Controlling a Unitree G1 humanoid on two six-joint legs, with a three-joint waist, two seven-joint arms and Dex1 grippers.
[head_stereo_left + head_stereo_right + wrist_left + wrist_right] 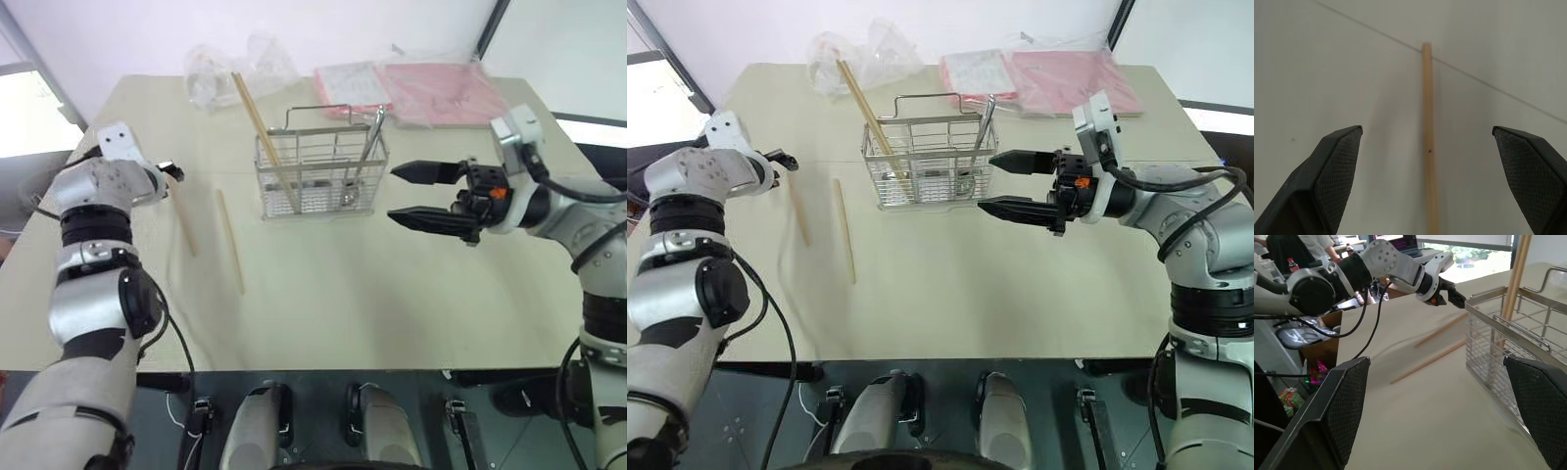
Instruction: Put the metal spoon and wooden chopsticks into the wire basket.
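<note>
Left gripper (1425, 171) spread, apparently hovering over a table chopstick (1428, 147).

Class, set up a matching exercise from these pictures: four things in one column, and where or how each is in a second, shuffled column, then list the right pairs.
Things:
1. metal spoon
2. pink folder
3. right gripper
4. two loose chopsticks

Places or states:
A. lying flat on the table, left of the wire basket
B. open and empty, right of the basket
C. standing inside the basket
D. at the table's far edge

Pairs: 1-C, 2-D, 3-B, 4-A
</note>
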